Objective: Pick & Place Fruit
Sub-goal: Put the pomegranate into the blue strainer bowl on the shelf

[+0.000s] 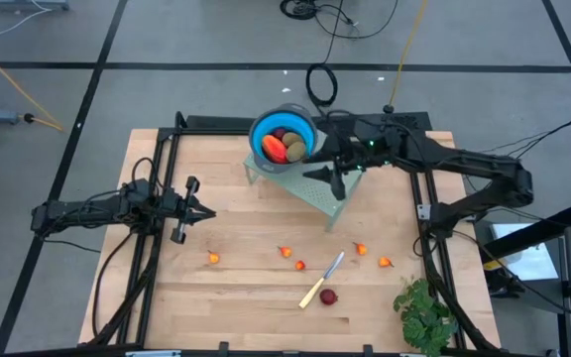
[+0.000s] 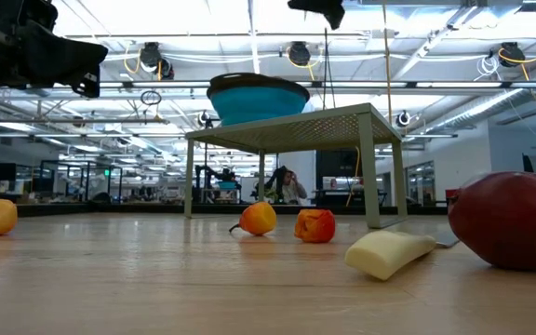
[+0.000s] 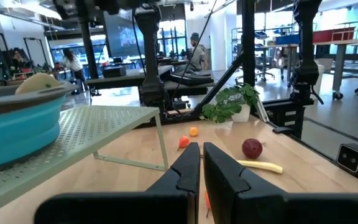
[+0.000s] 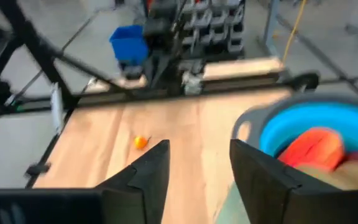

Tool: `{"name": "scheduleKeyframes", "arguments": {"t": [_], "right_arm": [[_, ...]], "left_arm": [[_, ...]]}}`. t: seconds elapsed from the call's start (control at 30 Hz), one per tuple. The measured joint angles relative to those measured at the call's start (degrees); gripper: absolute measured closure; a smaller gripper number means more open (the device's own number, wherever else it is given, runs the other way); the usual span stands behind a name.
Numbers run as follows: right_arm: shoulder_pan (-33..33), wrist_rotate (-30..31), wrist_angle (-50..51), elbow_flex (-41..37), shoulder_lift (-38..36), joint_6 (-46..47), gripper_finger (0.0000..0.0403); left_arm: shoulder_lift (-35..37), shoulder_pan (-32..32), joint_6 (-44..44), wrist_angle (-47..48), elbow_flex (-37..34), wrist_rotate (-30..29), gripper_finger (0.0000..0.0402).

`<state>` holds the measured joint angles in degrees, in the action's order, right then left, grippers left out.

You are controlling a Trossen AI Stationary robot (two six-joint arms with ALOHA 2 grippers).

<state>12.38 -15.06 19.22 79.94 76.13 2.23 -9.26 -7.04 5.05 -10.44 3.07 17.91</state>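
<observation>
Resting over the table's left side, the left gripper [image 1: 209, 212] has its fingers pressed together. Some fruit sits in the blue bowl [image 1: 264, 129] on the green rack [image 1: 310, 188]; the right gripper [image 1: 337, 188] hovers beside it, fingers apart, empty. Small pieces [image 1: 299, 265] and a dark red ball [image 1: 328, 297] lie on the table near the knife [image 1: 321, 281].

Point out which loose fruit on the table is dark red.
The dark red ball beside the knife; the other loose pieces, like the one farthest left, are small and orange.

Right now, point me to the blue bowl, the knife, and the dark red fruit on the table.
blue bowl [image 1: 263, 129]: high view, on its blue rim, left side.
knife [image 1: 313, 294]: high view, on its pale handle.
dark red fruit [image 1: 328, 297]: high view, on the middle of the ball, beside the knife handle.
</observation>
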Motion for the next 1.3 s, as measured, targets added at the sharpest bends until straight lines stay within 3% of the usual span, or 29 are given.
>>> {"name": "scheduleKeyframes", "arguments": {"t": [0.8,1.3], "right_arm": [[-16.6,0.0,9.6,0.0,-4.3,-0.6,0.0395],[-25.8,0.2,10.3,0.0,-4.3,1.9,0.0402]], "left_arm": [[0.0,0.0,0.7,0.0,0.0,0.0,0.0378],[0.0,0.0,-1.1,-0.1,0.0,0.0,0.0378]]}}
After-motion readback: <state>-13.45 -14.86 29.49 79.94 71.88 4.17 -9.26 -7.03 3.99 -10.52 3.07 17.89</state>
